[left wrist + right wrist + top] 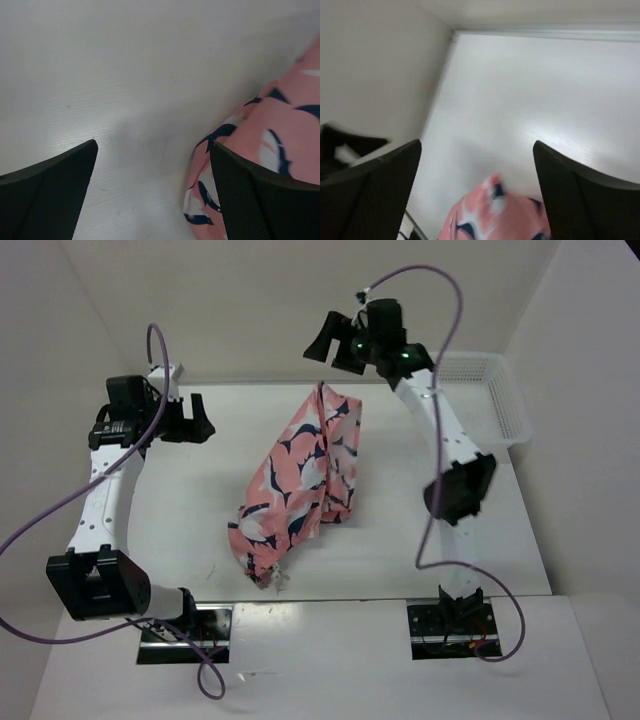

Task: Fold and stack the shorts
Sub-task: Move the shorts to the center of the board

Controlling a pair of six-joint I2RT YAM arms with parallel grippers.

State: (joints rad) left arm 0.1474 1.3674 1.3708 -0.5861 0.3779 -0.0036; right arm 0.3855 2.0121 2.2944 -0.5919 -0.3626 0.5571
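**Crumpled shorts, both tools empty: the risk is a bad first grab**

At the left of the top view the left gripper (184,420) hovers over bare table (200,500), its jaws spread wide and holding nothing. Its wrist camera shows only the edge of the cloth at the lower right of that frame, beside one finger. If it closes from this spot, it would probably catch a single loose layer at the margin, or nothing at all.

In the centre lie the shorts (300,475), a bunched, uneven strip running from the upper centre of the frame down to the lower left, near the table's front edge. No waistband or hem is laid out flat, so which fold is which cannot be told. A pinch taken blind could gather two layers and lock the creases in, giving a crooked fold. A pull toward the lower left could also drag the low end off the front edge.

Right of centre, high in the frame, the right gripper (336,343) hangs above the far end of the cloth, jaws apart and empty. Its own camera shows the pink fabric below and between the fingers, not touching them. A straight descent could press the heap down rather than grip it.

At the upper right the white basket (487,400) stands well apart from the cloth, and a wide sweep of the right arm could knock it.
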